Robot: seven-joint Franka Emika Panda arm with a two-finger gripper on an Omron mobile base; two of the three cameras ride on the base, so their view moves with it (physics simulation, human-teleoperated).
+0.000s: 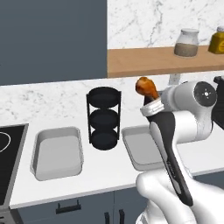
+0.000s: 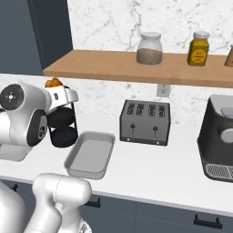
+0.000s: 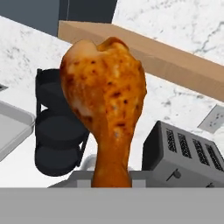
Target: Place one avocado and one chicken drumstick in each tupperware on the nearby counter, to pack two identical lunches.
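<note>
- Gripper (image 1: 151, 105) clamped on chicken drumstick (image 3: 103, 109) at the narrow bone end, held up just right of the black tiered rack (image 1: 103, 118).
- Likely stiff, light, greasy; top-heavy, may pivot.

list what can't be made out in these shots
- Hand fingers: partly covered by the browned chicken drumstick in the hand view.
- Right grey rectangular tupperware: right side hidden by the white arm, left base view.
- Black coffee machine: cut by the right base view's edge.
</note>
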